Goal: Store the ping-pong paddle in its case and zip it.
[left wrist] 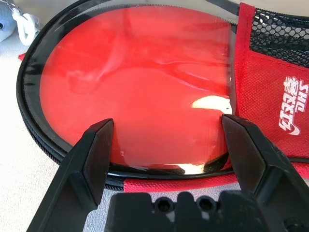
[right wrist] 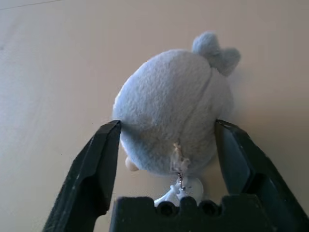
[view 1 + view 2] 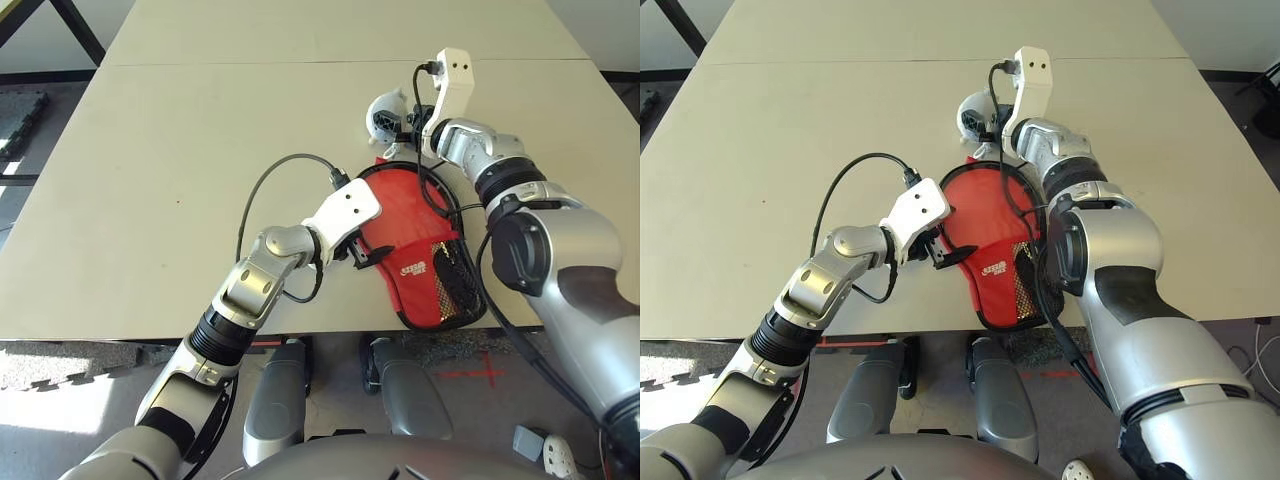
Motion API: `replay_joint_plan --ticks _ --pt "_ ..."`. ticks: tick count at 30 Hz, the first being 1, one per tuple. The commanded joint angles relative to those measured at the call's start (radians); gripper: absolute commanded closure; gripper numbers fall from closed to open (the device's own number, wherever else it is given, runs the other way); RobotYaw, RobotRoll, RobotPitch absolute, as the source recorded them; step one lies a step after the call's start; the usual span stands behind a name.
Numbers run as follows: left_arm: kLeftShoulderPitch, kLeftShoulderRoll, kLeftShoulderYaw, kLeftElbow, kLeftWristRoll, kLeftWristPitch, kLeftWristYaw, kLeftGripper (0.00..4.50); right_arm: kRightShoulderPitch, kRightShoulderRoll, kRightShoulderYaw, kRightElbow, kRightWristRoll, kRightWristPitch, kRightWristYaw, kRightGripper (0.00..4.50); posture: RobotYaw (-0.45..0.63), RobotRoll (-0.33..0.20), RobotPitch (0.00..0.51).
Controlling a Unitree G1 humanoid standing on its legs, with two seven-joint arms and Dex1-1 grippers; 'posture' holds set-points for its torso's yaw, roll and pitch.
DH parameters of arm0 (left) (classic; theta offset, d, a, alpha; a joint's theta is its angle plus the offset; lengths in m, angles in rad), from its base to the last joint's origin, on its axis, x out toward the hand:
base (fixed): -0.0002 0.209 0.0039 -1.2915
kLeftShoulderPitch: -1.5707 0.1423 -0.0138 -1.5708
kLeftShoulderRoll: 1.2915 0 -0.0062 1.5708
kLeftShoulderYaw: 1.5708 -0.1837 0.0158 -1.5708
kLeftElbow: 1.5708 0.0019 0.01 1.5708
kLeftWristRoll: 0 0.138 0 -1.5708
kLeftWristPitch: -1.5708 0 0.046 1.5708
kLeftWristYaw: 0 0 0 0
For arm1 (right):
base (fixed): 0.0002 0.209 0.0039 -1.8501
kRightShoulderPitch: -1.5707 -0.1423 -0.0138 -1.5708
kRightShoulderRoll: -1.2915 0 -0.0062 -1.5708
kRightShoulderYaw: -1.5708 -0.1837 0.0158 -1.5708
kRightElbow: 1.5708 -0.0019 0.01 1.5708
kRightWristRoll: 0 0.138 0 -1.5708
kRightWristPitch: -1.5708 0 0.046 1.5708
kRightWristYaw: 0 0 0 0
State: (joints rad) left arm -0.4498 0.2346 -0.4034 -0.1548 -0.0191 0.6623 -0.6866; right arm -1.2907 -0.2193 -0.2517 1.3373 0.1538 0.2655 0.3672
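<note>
Between the open left tool lies the case.

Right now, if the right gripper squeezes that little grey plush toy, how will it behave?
The plush toy looks soft and fuzzy, so it will probably squash between the right gripper fingers rather than slip. It seems light, and its clasp looks loose, so it is unlikely to tug the case.

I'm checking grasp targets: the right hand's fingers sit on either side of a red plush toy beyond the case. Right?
Not quite: the plush toy is grey, not red, as the right wrist view shows. The rest holds: the right hand has a finger on either side of it, beyond the case.
</note>
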Motion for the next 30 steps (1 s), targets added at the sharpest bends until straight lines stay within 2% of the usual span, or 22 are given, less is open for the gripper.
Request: replay_joint_plan --ticks 1,8,17,30 --pt "0.041 0.000 -0.062 0.029 -0.001 0.052 -0.006 0.00 0.007 0.003 -0.018 0.016 -0.016 -0.012 -0.048 1.74 0.14 0.000 0.223" --pt "0.038 -0.004 -0.066 0.032 -0.004 0.052 -0.005 0.00 0.016 -0.032 -0.038 0.013 -0.027 -0.035 -0.093 4.39 0.13 0.000 0.216" --pt "0.022 -0.016 -0.074 0.064 0.000 0.030 -0.009 0.00 0.021 -0.140 -0.036 0.006 -0.058 -0.055 -0.089 4.45 0.10 0.000 0.208" --pt "0.004 -0.029 -0.084 0.115 0.002 -0.012 -0.014 0.00 0.059 -0.350 -0.002 -0.016 -0.115 -0.033 0.026 4.45 0.07 0.000 0.191"
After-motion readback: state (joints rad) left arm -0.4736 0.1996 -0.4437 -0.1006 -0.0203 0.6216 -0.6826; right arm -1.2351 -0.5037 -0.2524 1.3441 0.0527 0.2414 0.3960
